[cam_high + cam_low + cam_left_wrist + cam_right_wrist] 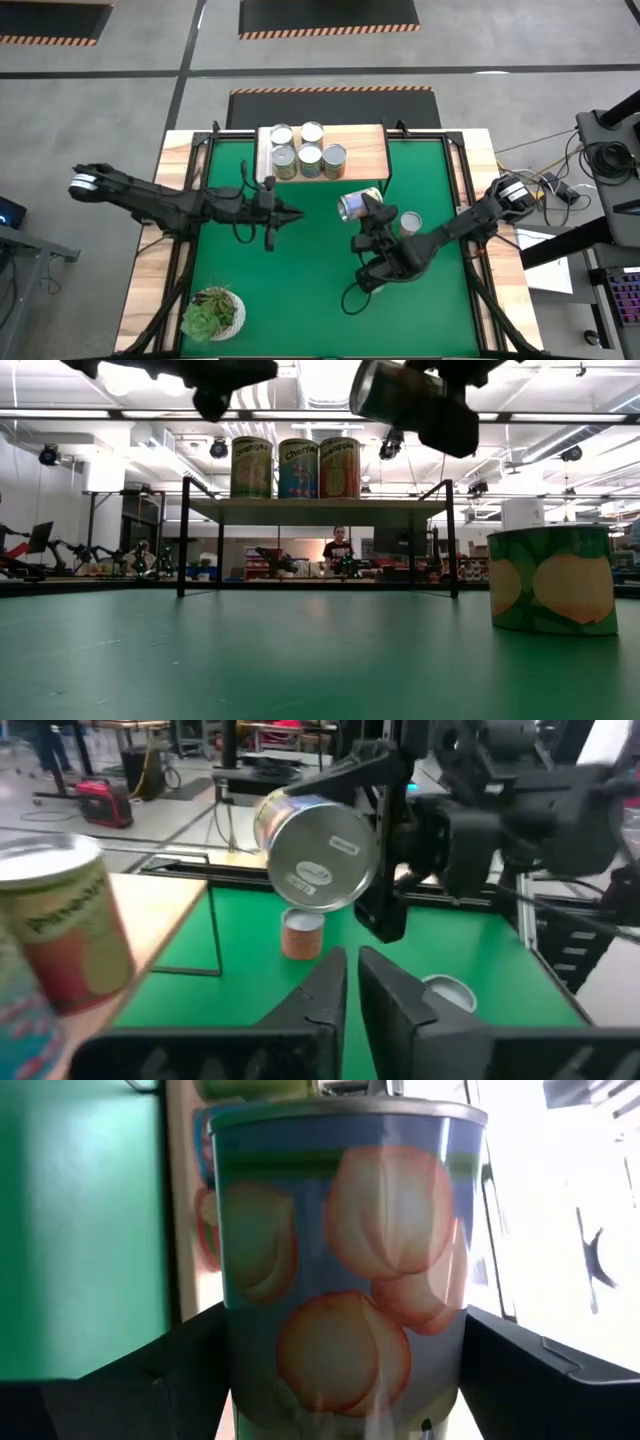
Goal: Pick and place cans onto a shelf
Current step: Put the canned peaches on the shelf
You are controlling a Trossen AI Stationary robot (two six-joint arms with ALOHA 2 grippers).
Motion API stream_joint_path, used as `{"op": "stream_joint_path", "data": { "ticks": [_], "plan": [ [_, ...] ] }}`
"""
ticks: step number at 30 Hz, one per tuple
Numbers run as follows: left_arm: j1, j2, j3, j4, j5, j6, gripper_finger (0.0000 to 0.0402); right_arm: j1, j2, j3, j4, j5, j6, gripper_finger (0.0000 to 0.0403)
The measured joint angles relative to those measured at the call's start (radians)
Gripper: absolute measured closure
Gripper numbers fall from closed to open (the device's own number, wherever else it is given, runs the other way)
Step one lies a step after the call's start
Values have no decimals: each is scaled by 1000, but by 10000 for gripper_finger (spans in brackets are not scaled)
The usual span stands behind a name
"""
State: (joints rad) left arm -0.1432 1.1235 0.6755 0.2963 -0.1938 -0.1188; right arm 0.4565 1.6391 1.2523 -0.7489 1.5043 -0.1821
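Several cans (pixel 309 158) stand upright on the light-wood shelf (pixel 366 146) at the table's far side; three of them (pixel 297 467) show in the low view. My right gripper (pixel 360 210) is shut on another can (pixel 353 205), which lies on its side in the air above the green mat, short of the shelf. One more can (pixel 410 222) stands on the mat beside the right arm. My left gripper (pixel 292 212) hovers left of the held can, shut and empty, its fingers (pixel 345 990) pointing at the can's round end (pixel 318 848). My right gripper pinches the can's labelled side wall (pixel 340 1280) between its two fingers (pixel 150 1370), one on each side. The fingers come roughly level from the table's near right and lie across the can. It is lifted clear of the mat (pixel 395 395), on its side, with one round end toward the table's left.
A potted succulent (pixel 212 312) stands at the mat's near left corner. The shelf's thin black legs (pixel 182 545) stand on the mat. The left wrist view shows two cans on the mat, one (pixel 302 932) below the held can and one (pixel 448 990) nearer.
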Motion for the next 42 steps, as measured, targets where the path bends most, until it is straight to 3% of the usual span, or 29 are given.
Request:
{"op": "stream_joint_path", "data": {
  "ticks": [5,8,15,19,24,30,42],
  "plan": [
    [-12,95,51,10,0,0,322,16,6,26,4,-104,-19,97],
    [-29,165,92,7,0,0,259,18,20,30,9,-152,-55,97],
    [-50,312,209,-73,-11,21,78,19,67,37,20,-152,-164,97],
    [-50,375,278,-170,-61,11,12,19,75,37,24,-152,-179,96],
    [-49,408,326,-254,-153,5,28,19,74,37,29,-151,-178,96],
    [-55,392,325,-283,-146,-13,49,19,74,37,30,-151,-183,96],
    [-70,383,323,-354,-110,-89,51,28,75,37,30,-151,-209,97]
  ]
}}
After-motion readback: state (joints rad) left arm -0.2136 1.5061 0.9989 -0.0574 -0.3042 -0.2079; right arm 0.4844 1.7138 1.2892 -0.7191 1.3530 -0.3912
